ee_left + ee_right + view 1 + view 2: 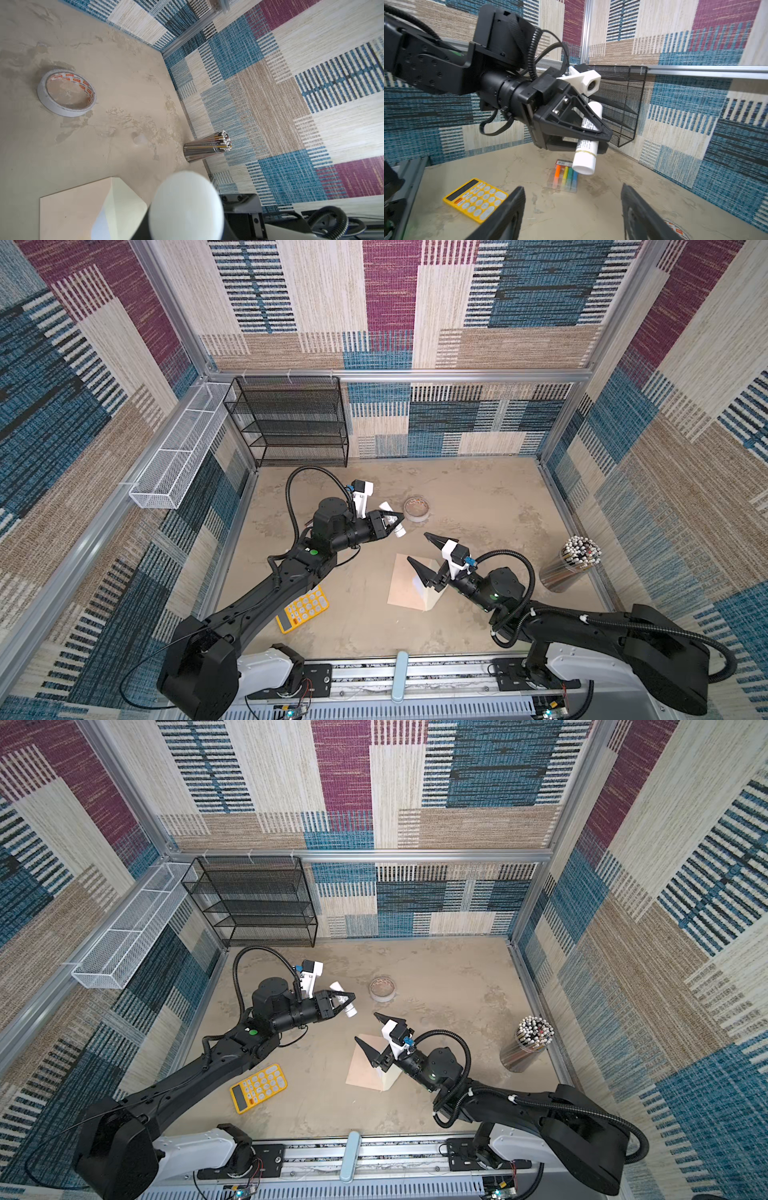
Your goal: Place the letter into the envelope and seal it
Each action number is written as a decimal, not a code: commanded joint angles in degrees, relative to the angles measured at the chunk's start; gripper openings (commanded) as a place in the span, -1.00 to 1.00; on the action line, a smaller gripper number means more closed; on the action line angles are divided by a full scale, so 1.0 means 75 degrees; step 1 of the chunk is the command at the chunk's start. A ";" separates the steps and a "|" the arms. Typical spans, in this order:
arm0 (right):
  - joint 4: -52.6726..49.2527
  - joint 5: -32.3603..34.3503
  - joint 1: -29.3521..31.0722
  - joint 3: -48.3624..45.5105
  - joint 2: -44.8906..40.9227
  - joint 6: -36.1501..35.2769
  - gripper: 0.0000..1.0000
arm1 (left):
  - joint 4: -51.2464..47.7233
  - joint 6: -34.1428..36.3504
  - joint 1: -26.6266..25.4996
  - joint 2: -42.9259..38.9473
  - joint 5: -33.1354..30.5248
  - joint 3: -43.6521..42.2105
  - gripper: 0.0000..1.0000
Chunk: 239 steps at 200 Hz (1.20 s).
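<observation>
Closest loomed the tube (187, 207), clamped in my left fingers (395, 519); my right fingers (419, 571) gaped empty above the envelope (405, 585) on the bench (478, 510), letter (100, 223) peeking at its mouth. Unpinned, it might skid when I pressed the flap (122, 199).

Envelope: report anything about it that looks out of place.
The pale peach paper envelope lies flat, but its cream triangular flap stands raised and creased instead of folded down, so it is not sealed. Nothing looks torn.

Both arms reach inward: L fingers (603, 134) clamped on white tube (584, 164), R fingers (419, 571) spread wide, empty.
</observation>
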 commanded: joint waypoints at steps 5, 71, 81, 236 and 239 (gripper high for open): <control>0.1362 0.0508 0.0023 0.0187 0.0688 -0.0148 0.54 | 0.1019 -0.0960 -0.0005 0.0062 0.0090 -0.0110 -0.96; 0.1943 0.0711 0.0021 0.0840 0.1859 0.0270 0.45 | 0.1504 -0.1393 -0.0033 0.0108 0.0172 -0.0351 -0.95; 0.1825 0.0723 0.0015 0.1009 0.2003 0.0318 0.41 | 0.1584 -0.1442 -0.0037 0.0111 0.0161 -0.0414 -0.95; 0.1259 0.0688 -0.0170 0.2138 0.3116 0.0667 -0.23 | 0.1642 -0.1696 -0.0092 0.0152 0.0756 -0.0446 -0.97; 0.1244 0.0683 -0.0163 0.2149 0.3123 0.0666 -0.26 | 0.1623 -0.1696 -0.0093 0.0161 0.0792 -0.0438 -0.97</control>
